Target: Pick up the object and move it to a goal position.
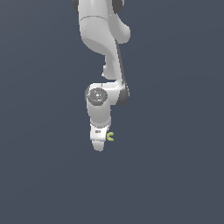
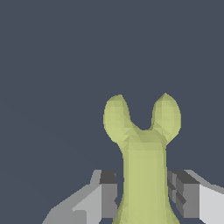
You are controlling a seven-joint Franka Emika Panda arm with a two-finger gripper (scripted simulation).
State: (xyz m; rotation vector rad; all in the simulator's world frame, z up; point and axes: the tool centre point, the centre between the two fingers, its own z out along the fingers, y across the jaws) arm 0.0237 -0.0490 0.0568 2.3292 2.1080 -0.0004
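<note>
The object (image 2: 142, 144) is a small flat yellow-green piece. In the wrist view its stem runs between my two fingers and two stubby arms fork out beyond them. My white gripper (image 2: 145, 197) has its dark pads (image 2: 109, 192) close on both sides of the stem, so it is shut on the object. In the exterior view the gripper (image 1: 99, 146) points down below the arm. Only a small curved yellow-green bit of the object (image 1: 110, 137) shows at the gripper's side, toward the exterior view's right. The rest of the object is hidden by the hand.
The white arm (image 1: 103, 39) comes down from the top middle of the exterior view. A plain dark blue-grey surface (image 1: 175, 175) fills both views. No other objects or goal marker show.
</note>
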